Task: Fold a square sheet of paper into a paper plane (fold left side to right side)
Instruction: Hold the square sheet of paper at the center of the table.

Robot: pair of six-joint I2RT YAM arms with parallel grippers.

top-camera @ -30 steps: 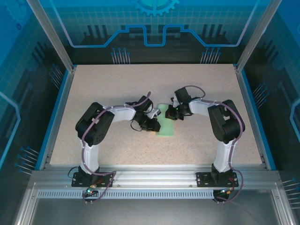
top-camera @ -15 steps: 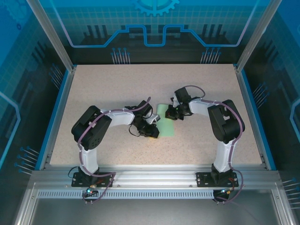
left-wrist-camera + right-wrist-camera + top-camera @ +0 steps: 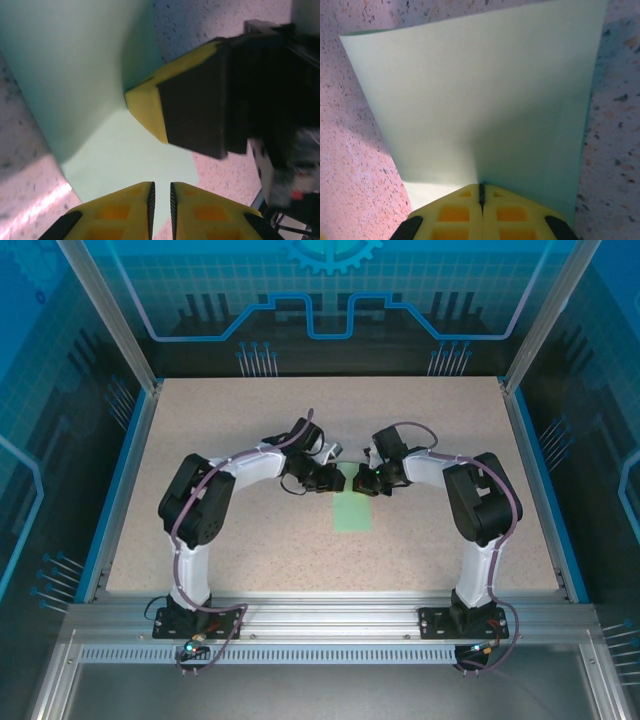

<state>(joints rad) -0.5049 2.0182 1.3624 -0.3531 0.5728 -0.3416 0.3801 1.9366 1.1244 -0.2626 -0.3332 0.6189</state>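
Ok so the mint-green sheet of paper (image 3: 352, 510) is lying about mid-bench (image 3: 220, 440), between the two arms and a bit nearer the right one, and from above it's a narrow upright strip rather than a full square. Both end effectors meet at its far end. The right end effector (image 3: 481, 192) has its yellow fingers pressed fully together right on the paper, and the sheet bows up and away from that pinch, so it's got the paper. The left end effector (image 3: 161, 195) sits just over the same end from the other side, its jaws at a thin slit with green showing through it, and I honestly can't tell if anything's caught in there. From the left wrist, the right one's yellow fingertip (image 3: 145, 107) is touching the sheet close by
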